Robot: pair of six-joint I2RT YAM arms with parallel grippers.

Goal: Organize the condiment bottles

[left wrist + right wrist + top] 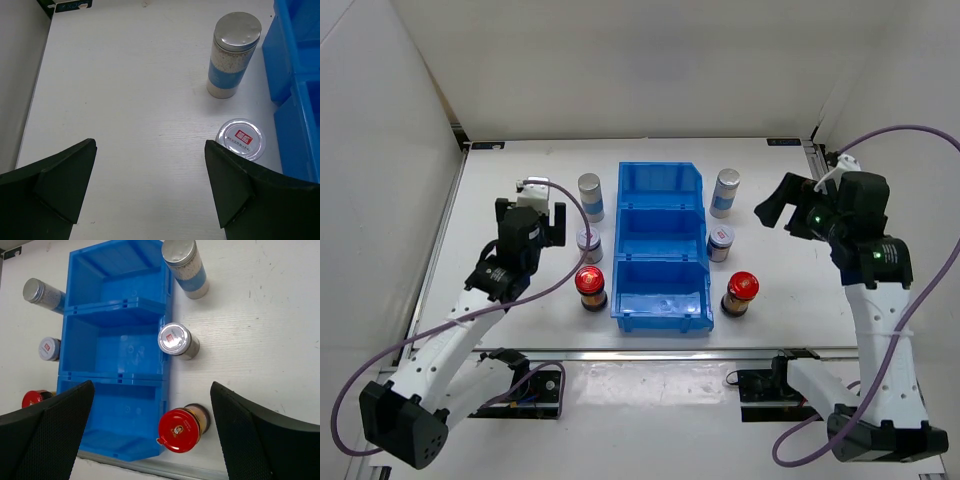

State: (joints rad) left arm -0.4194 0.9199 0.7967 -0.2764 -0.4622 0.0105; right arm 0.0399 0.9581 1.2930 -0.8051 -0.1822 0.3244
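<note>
All six condiment bottles (590,197) stand outside the blue bin (661,211) at frame centre; nothing is sorted yet. The left gripper (150,144) and right gripper (152,385) are wide open, empty.

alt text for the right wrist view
Blue three-compartment bin from above, with tall cylinder, silver-lidded jar and red-capped jar standing outside along each long side. The open right gripper frames the bottom corners.

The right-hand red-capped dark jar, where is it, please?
In the top view, the red-capped dark jar stands right of the blue plastic bin's nearest compartment, nearer than a short silver-lidded jar.
</note>
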